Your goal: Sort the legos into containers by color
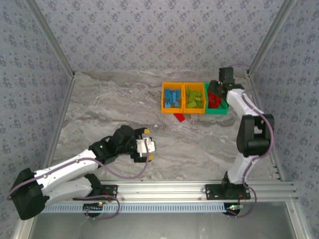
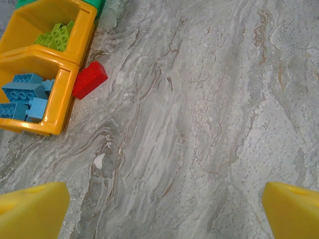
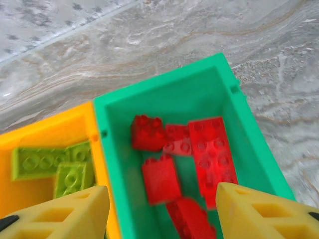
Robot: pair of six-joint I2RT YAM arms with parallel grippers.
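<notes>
Red legos (image 3: 212, 149) in the green bin (image 3: 169, 97), we see our right claw (image 3: 160, 194) spread above them, left claw (image 2: 162, 201) gaping too

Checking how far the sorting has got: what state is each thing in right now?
Left orange bin: open-topped, holds blue bricks.
Middle orange bin: open-topped, holds lime green bricks.
Green bin: holds red bricks.
Loose red brick: unsorted, lying on the table beside the orange bins.
Left pincer: open, empty, over bare table.
Right pincer: open, empty, above the green bin.
</notes>
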